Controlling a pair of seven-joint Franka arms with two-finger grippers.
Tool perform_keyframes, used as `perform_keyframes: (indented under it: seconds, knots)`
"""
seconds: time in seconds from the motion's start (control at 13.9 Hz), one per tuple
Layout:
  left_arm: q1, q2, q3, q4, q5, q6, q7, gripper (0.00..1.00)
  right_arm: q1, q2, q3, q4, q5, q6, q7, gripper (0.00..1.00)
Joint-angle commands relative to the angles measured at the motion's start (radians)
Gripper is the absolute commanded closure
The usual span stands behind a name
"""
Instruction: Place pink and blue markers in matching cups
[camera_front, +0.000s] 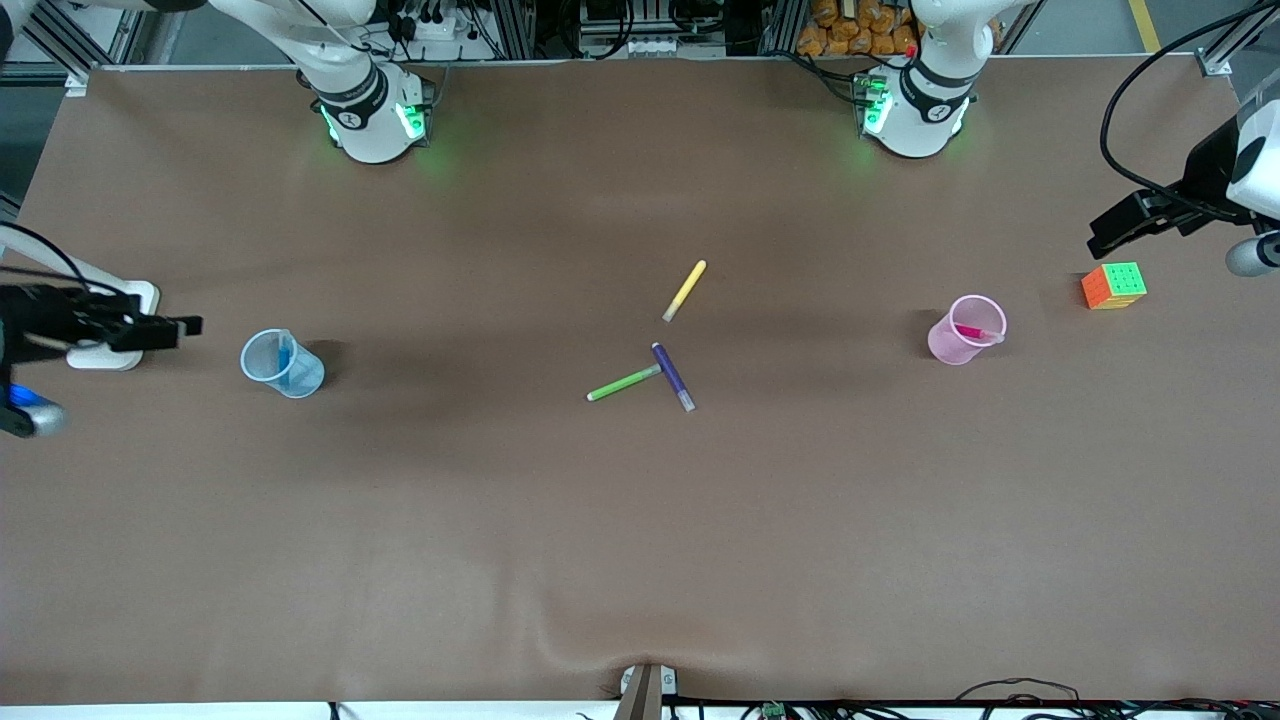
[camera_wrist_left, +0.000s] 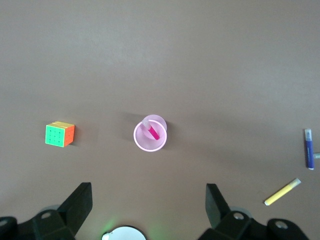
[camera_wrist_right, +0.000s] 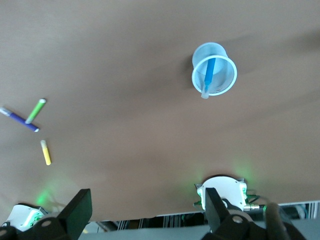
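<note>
Brown table with blue cup, pink cup, yellow pen, green pen, purple pen, cube.

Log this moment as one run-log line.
pink marker: in pink cup | blue marker: in blue cup | left gripper: open, raised | right gripper: open, raised
</note>
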Motion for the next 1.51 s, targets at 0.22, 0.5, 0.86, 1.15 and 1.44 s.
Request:
perform_keyframes:
  seconds: [0.22, 0.5, 0.86, 1.15, 1.44]
  knots:
    - [0.017, -0.020, 0.005, 0.014, -0.038, -0.059, 0.027, 0.00, 0.066, -0.129, -0.004, 0.008, -0.024, -0.012, -0.008, 0.00]
    - [0.019, -0.047, 0.007, 0.014, -0.049, -0.070, 0.018, 0.00, 0.108, -0.178, 0.001, 0.005, -0.125, -0.007, -0.007, 0.00]
    - [0.019, -0.061, 0.007, 0.016, -0.049, -0.072, 0.024, 0.00, 0.162, -0.268, 0.001, -0.088, -0.196, 0.069, -0.121, 0.00]
    - [0.017, -0.060, 0.008, 0.019, -0.046, -0.070, 0.024, 0.00, 0.158, -0.516, -0.002, -0.465, -0.211, 0.329, -0.244, 0.00]
    - [-0.054, -0.046, 0.037, 0.033, -0.038, -0.038, 0.022, 0.00, 0.147, -0.581, -0.008, -0.564, -0.234, 0.382, -0.312, 0.00]
